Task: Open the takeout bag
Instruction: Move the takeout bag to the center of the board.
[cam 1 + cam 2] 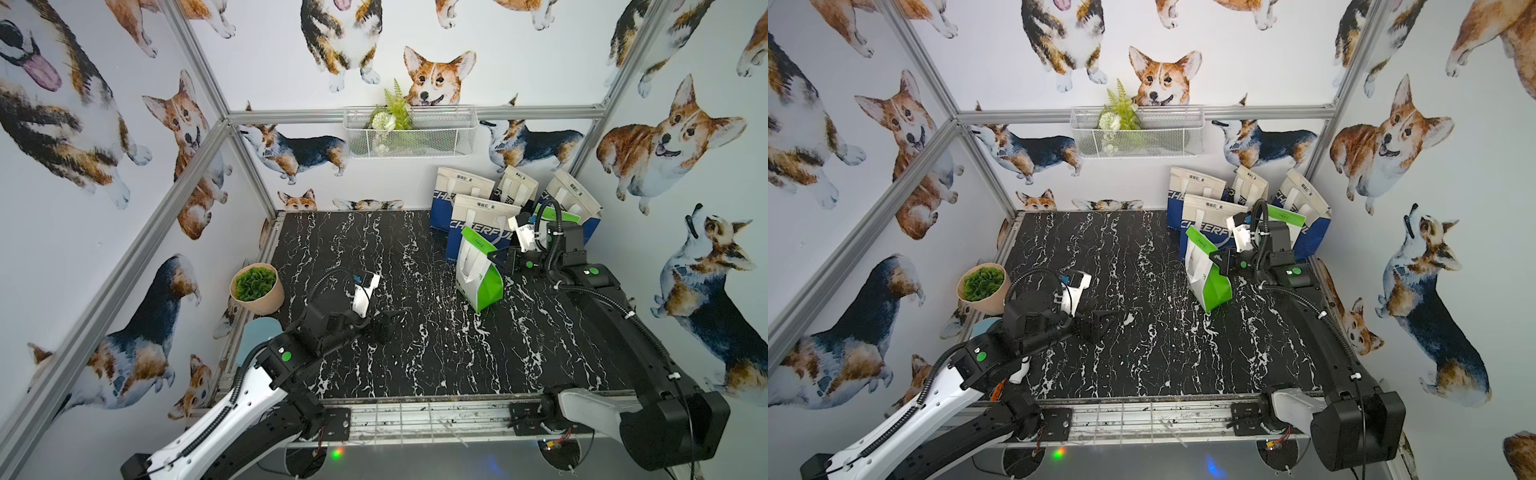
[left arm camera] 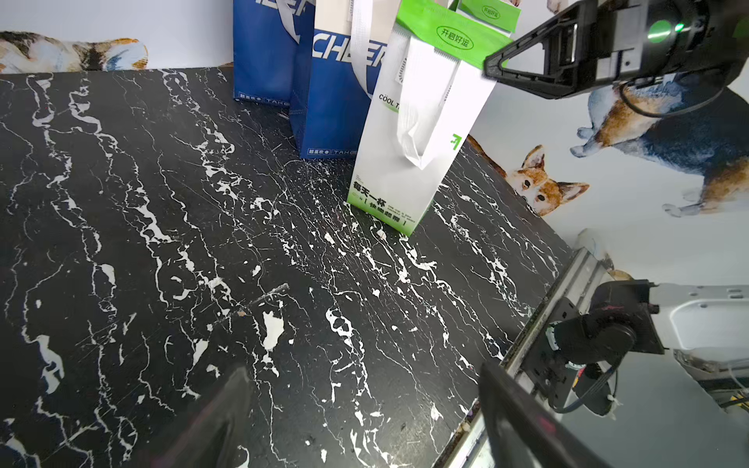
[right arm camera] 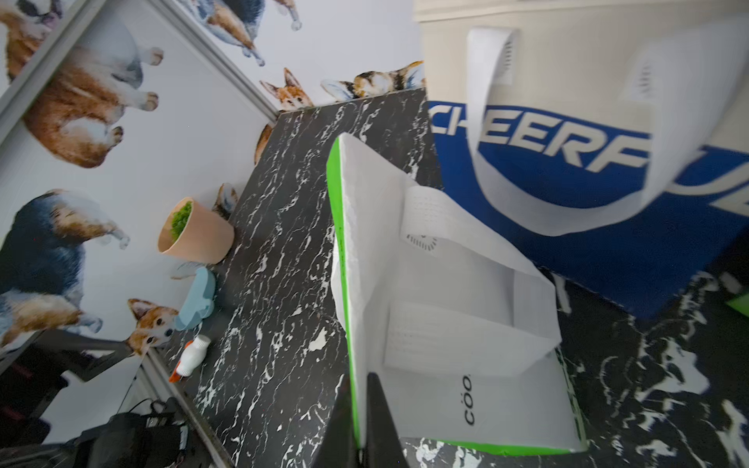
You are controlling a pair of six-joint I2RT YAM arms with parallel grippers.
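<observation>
Our black marbled tabletop [image 1: 436, 353] lies open centrally; blue-and-cream tote bags [image 1: 478, 216] and a green-and-white paper bag [image 1: 473, 270] block the far right, a tan plant pot [image 1: 266, 305] the left edge.

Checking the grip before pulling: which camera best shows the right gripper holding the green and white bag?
Right wrist view: up close, the right gripper is shut on the green top edge of the bag. The left wrist view shows the whole bag, gripper at its top corner; both top views show it small.
</observation>
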